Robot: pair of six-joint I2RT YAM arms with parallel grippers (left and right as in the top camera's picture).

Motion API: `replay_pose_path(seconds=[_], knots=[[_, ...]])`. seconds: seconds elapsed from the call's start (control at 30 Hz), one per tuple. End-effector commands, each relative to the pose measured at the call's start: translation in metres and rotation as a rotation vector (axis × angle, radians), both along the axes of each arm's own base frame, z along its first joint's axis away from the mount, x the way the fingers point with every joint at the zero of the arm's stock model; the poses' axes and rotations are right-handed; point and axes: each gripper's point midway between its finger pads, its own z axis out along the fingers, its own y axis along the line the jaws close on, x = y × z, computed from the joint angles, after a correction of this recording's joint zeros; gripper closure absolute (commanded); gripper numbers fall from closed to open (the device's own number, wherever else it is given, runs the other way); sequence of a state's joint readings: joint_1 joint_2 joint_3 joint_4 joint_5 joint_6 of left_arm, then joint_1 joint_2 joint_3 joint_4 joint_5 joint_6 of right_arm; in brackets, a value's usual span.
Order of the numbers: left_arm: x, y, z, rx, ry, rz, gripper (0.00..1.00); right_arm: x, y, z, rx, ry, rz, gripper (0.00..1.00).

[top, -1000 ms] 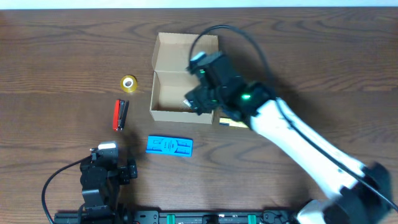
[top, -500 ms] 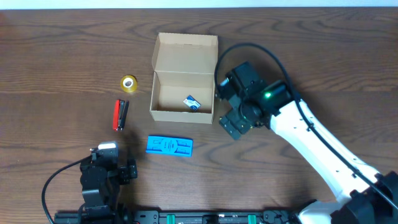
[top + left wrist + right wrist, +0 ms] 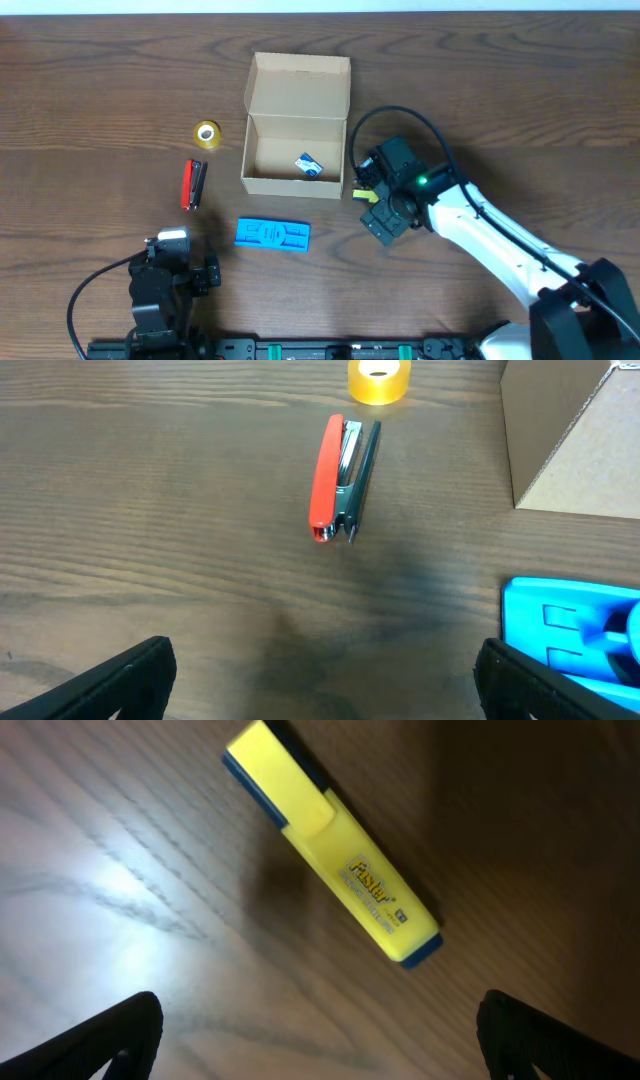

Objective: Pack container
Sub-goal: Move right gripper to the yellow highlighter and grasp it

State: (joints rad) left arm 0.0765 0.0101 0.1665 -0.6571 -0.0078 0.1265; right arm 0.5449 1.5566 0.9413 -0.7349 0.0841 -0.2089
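The tan cardboard container (image 3: 263,182) stands open, its flap lid (image 3: 300,80) laid back. A small blue and white item (image 3: 309,166) lies inside. My right gripper (image 3: 385,215) hangs open and empty just right of the box's front corner. In the right wrist view it (image 3: 325,1040) is above a yellow highlighter (image 3: 330,855) lying on the table. My left gripper (image 3: 165,270) is open and empty at the front left. In the left wrist view it (image 3: 325,690) faces a red stapler (image 3: 340,478), with the box corner (image 3: 575,440) at the right.
A yellow tape roll (image 3: 207,134) and the red stapler (image 3: 193,185) lie left of the box. A flat blue rectangular item (image 3: 272,235) lies in front of the box and also shows in the left wrist view (image 3: 575,635). The table is brown wood.
My right gripper has moved from over the box to its right and toward the front, leaving the small blue and white item inside. It now hangs over the highlighter. The left arm has not moved.
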Motion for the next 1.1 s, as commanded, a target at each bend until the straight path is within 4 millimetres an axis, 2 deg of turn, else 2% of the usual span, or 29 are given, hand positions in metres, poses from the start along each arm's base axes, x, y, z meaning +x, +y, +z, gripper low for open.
replay_pose_path(seconds=[0.0,0.2,0.4,0.6,0.9,1.07], knots=[[-0.001,0.003,-0.003,-0.005,0.003,0.023,0.04,0.0,-0.008,-0.012,-0.028,-0.013,0.029,0.04],[-0.001,0.003,-0.003,-0.005,0.003,0.023,0.05,0.015,-0.003,-0.02,-0.009,-0.099,0.102,0.04],[-0.001,0.003,-0.003,-0.005,0.003,0.023,0.05,0.036,-0.017,-0.036,0.01,-0.122,0.028,0.01],[-0.001,0.003,-0.003,-0.005,0.003,0.023,0.05,0.035,-0.021,-0.052,0.053,-0.059,0.003,0.01],[-0.001,0.003,-0.003,-0.005,0.003,0.023,0.04,0.031,-0.014,-0.054,0.092,-0.034,0.011,0.21],[-0.001,0.003,-0.003,-0.005,0.003,0.023,0.05,0.019,-0.011,-0.056,0.115,0.022,0.012,0.36]])
